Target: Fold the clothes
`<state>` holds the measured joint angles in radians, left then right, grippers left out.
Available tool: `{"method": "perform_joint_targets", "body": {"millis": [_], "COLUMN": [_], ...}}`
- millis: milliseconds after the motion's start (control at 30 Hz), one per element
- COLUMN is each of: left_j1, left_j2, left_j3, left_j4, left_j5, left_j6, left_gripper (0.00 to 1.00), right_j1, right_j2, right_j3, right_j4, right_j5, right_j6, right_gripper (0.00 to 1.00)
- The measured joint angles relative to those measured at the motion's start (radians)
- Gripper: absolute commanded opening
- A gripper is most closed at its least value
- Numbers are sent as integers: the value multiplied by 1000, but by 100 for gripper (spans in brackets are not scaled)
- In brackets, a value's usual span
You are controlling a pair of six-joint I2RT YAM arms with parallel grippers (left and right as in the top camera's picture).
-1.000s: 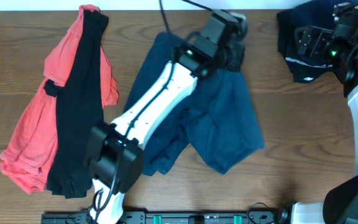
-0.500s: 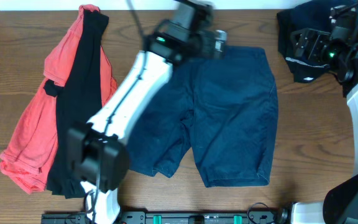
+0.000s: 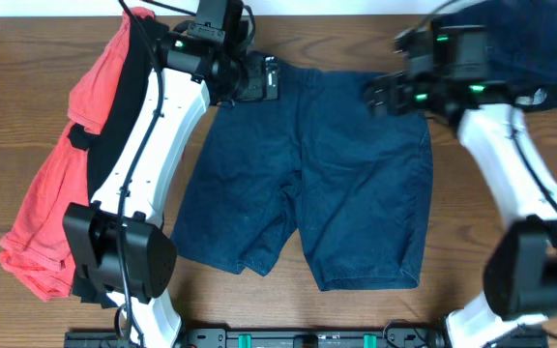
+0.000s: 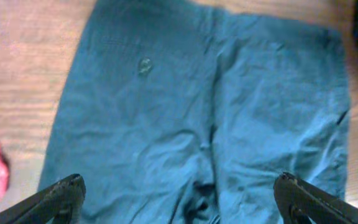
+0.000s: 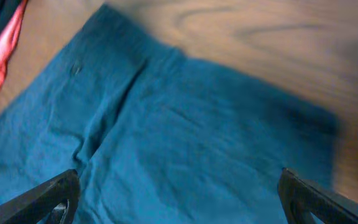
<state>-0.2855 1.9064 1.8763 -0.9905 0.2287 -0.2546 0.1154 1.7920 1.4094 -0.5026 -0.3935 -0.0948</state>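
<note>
Work surface: a wooden table [image 3: 8, 116], mid-brown, with a darker grain running left to right across the overhead view. The wood shows along the left edge, at the lower right of centre and in a narrow band near the top.

The same wood appears in both wrist views (blurred in the right wrist view, so the grain reads only as soft streaks).

Rear boundary: a white strip [image 3: 46, 6] lies along the top edge of the overhead view, directly beyond the table.

Front boundary: a black rail [image 3: 307, 339] runs along the bottom edge. It carries green fittings [image 3: 249, 340] set side by side near its middle.
</note>
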Motion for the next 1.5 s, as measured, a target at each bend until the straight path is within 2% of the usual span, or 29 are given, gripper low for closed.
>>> {"method": "perform_joint_targets", "body": {"millis": [400, 667, 1033, 1267, 1367, 1500], "left_j1": [86, 90, 90, 90, 90, 90], "left_j2": [0, 0, 4, 13, 19, 20], "left_j3": [-22, -78, -103, -103, -103, -103], "left_j4": [-16, 11, 33, 33, 33, 34], "left_j5": [-69, -79, -79, -79, -79, -79], "left_j6": [-31, -34, -34, -34, -34, -34], "left_gripper": [98, 98, 98, 98, 98, 98], "right_j1": [184, 268, 292, 292, 291, 283], "right_j2": [206, 288, 362, 385, 397, 417], "right_j3": [0, 0, 0, 1, 7, 23], "right_j4": [97, 150, 228, 304, 328, 348], "right_j5": [88, 234, 317, 382, 426, 497], "right_j6": [-59, -63, -13, 102, 172, 280], "right_gripper": [99, 98, 95, 82, 82, 86]}}
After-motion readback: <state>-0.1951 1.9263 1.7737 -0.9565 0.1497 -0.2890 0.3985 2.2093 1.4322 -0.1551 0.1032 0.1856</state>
